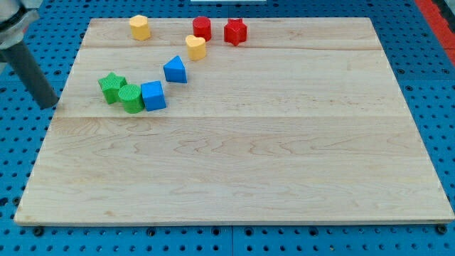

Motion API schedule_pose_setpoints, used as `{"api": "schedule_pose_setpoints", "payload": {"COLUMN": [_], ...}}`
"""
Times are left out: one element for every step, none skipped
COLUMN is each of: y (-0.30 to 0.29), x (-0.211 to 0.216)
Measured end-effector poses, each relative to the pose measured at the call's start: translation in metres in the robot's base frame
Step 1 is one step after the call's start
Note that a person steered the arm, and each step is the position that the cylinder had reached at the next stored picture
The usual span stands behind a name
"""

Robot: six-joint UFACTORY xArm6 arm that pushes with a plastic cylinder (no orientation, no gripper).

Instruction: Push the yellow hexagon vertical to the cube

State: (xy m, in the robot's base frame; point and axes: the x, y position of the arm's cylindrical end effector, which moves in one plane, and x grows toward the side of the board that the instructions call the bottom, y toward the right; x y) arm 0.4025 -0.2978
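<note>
The yellow hexagon (140, 27) sits near the board's top left edge. The blue cube (153, 95) lies lower, at the left, touching a green cylinder (131, 98). My rod comes in from the view's top left, and my tip (48, 104) rests just off the board's left edge, well left of the green star (111, 87) and far below-left of the yellow hexagon.
A blue triangular block (175, 70) lies up-right of the cube. A yellow heart-like block (195, 46) sits above it. A red cylinder (202, 28) and a red star-like block (235, 31) stand at the top middle. The wooden board (284, 156) lies on blue pegboard.
</note>
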Motion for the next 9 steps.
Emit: {"api": "schedule_pose_setpoints", "payload": {"y": [0.026, 0.062, 0.113, 0.180, 0.172, 0.158, 0.159, 0.137, 0.069], "x": [-0.043, -0.087, -0.118, -0.142, -0.168, -0.171, -0.205, -0.210, -0.206]}}
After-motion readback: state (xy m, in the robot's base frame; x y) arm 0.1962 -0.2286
